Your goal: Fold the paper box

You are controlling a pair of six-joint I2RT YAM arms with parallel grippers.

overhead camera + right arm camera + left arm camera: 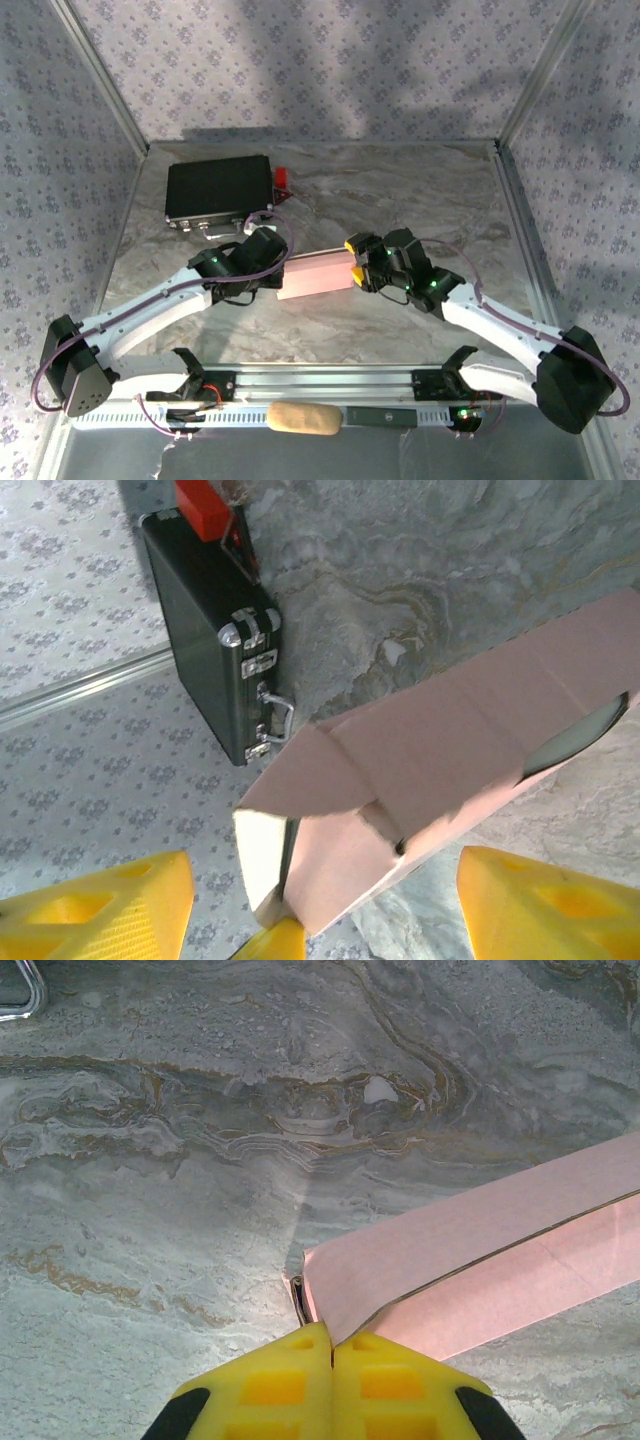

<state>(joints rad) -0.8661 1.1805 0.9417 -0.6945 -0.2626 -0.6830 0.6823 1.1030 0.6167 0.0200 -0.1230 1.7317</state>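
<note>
The pale pink paper box [315, 277] lies as a long, partly formed tube at the table's middle, between my two grippers. My left gripper [283, 270] is at its left end. In the left wrist view its yellow fingers [290, 1380] are pressed together on a corner of the paper box [480, 1250]. My right gripper [355, 260] stands open at the right end. In the right wrist view its fingers [100, 910] sit wide on either side of the paper box [450, 740], apart from it. The left end flap sticks out and the whitish inside shows.
A black case [219, 192] with metal latches lies at the back left, also seen as the black case [205, 630] in the right wrist view. A small red object [283, 180] sits by its right side. A tan oblong thing [303, 419] rests on the rail at the near edge.
</note>
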